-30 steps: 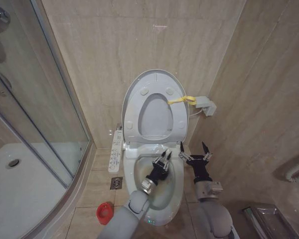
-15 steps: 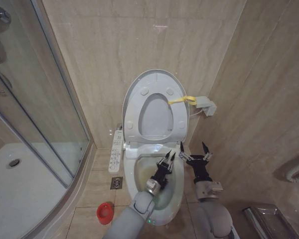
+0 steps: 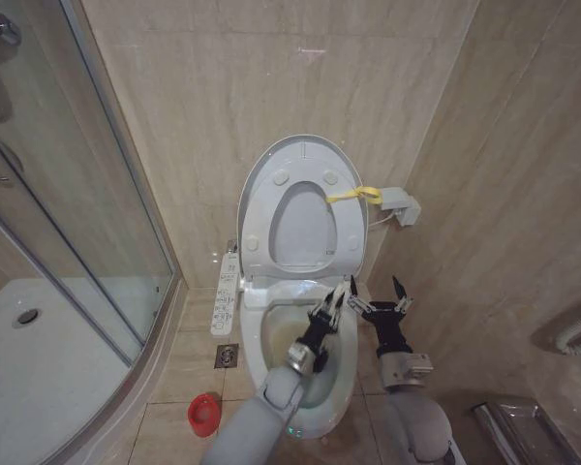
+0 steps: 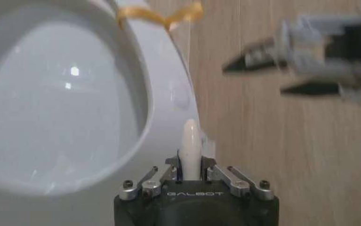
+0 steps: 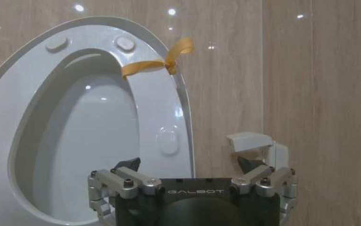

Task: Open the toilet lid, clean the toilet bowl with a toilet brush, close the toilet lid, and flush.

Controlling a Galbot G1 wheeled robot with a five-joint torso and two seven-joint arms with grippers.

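Your left gripper (image 3: 333, 302) is pinching the white stick handle of the toilet brush (image 4: 189, 149) between closed jaws, hanging just over the far rim of the toilet bowl (image 3: 271, 341), while the bristle end is hiding from you, so you cannot tell whether it is touching the stained basin. Just beside it, your right gripper (image 3: 375, 290) is waiting with jaws spread and empty, facing the toilet lid (image 3: 300, 156), which is standing upright beyond both jaws against the wall with its yellow strap (image 5: 157, 62). You are judging opening done, scrubbing apparently under way, closing and flushing remaining.
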